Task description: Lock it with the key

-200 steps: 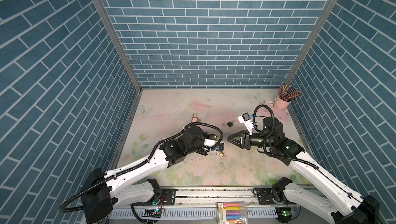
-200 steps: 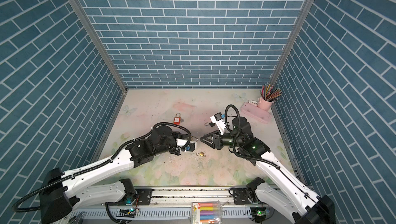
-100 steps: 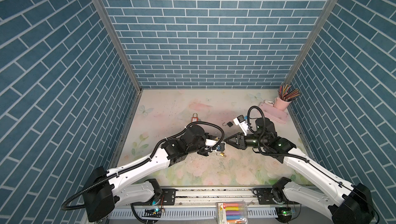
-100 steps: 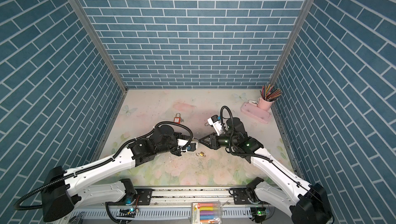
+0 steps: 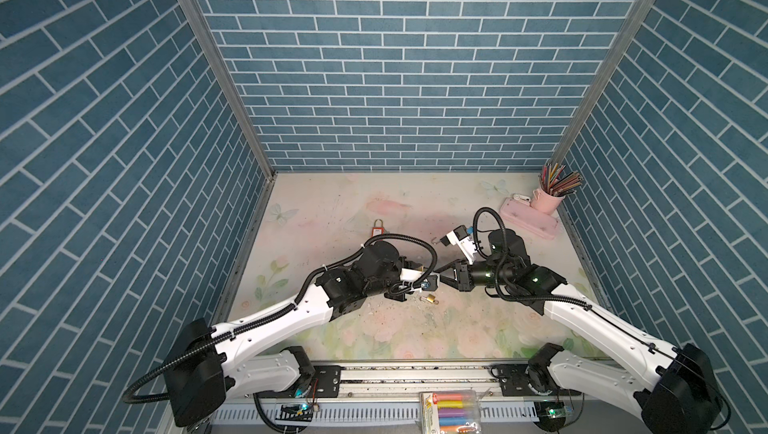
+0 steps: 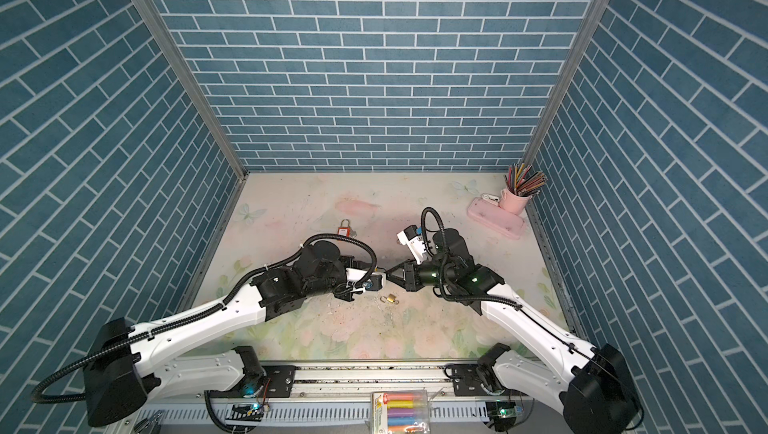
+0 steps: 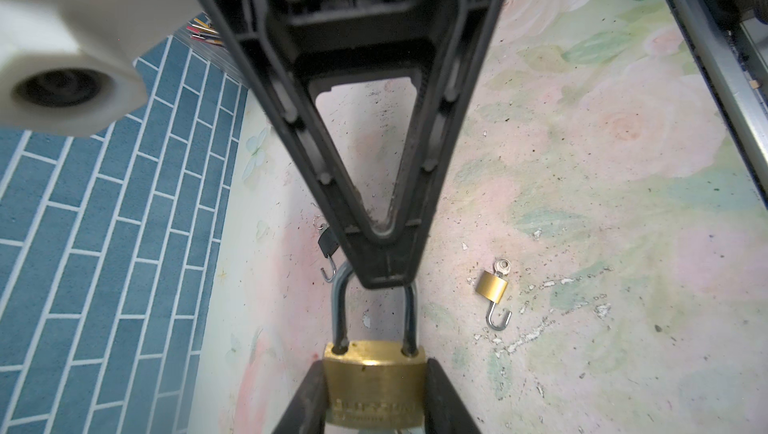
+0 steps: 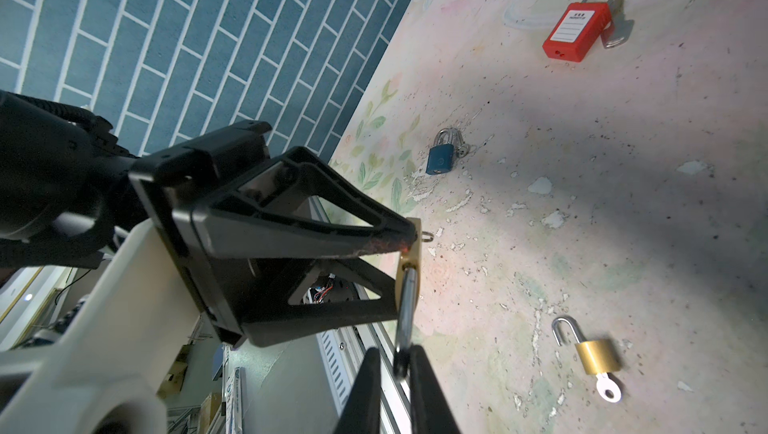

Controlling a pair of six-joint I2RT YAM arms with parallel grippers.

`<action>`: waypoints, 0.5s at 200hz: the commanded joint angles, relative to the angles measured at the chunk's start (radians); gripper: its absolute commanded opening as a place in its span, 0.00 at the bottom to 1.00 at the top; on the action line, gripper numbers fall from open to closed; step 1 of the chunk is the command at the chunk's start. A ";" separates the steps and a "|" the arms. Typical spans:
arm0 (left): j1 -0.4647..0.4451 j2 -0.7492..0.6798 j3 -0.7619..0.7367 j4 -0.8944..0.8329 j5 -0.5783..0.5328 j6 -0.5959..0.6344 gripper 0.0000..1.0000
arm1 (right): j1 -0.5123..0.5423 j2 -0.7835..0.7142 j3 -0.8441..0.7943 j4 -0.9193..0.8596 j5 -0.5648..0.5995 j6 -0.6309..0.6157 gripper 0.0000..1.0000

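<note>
1. I see the left gripper (image 7: 374,392) closed on the body of the brass padlock (image 7: 374,382). One finger presses each narrow side of the body.
2. The padlock is clear of the worktop (image 5: 332,211). In both top views it sits over the front-middle area, where the two arms meet tip to tip.
3. The shackle (image 7: 338,315) points away from the left gripper, toward the right arm. Both of its legs reach the top of the body. I cannot tell whether it is latched.
4. The right gripper (image 8: 399,359) is nearly closed and still closing on the crown of the shackle between its fingertips.
5. I cannot see the base of the held padlock clearly, so I cannot tell whether a key is in it.
6. A small padlock (image 7: 491,287) lies flat on the worktop just beside the meeting point, on the side nearer the arm bases.
   - Its shackle is swung open.
   - A key (image 8: 608,391) sits in its base.
7. Other items, all apart from the grippers:
   - A red padlock (image 8: 575,35) lies farther back on the worktop.
   - A blue padlock (image 8: 439,158) lies toward the left wall.
   - A pencil cup (image 5: 547,201) stands in the back right corner.
</note>
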 commanded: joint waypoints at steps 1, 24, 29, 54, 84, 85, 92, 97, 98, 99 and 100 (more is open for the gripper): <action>0.000 -0.014 0.021 0.041 0.010 0.003 0.00 | 0.005 0.007 0.005 0.024 0.006 -0.002 0.11; -0.002 -0.014 0.017 0.054 0.003 0.007 0.00 | 0.006 0.014 0.005 0.032 0.006 0.003 0.06; -0.003 -0.015 0.014 0.057 0.001 0.008 0.00 | 0.006 0.014 0.006 0.033 0.006 0.004 0.05; -0.010 -0.025 -0.008 0.101 -0.027 0.020 0.00 | 0.006 0.021 0.004 0.034 0.002 0.013 0.00; -0.015 -0.048 -0.041 0.171 -0.058 0.034 0.00 | 0.007 0.024 0.001 0.046 -0.009 0.024 0.00; -0.015 -0.050 -0.041 0.173 -0.058 0.034 0.00 | 0.006 0.025 0.002 0.047 -0.009 0.024 0.00; -0.016 -0.054 -0.044 0.188 -0.060 0.035 0.00 | 0.005 0.027 -0.001 0.053 -0.013 0.028 0.00; -0.016 -0.056 -0.046 0.197 -0.061 0.035 0.00 | 0.006 0.030 -0.003 0.057 -0.017 0.031 0.00; -0.017 -0.057 -0.046 0.199 -0.061 0.035 0.00 | 0.007 0.030 -0.003 0.057 -0.017 0.032 0.00; -0.017 -0.057 -0.046 0.202 -0.061 0.035 0.00 | 0.006 0.031 -0.003 0.058 -0.018 0.032 0.00; -0.016 -0.057 -0.046 0.202 -0.062 0.035 0.00 | 0.006 0.031 -0.003 0.058 -0.018 0.033 0.00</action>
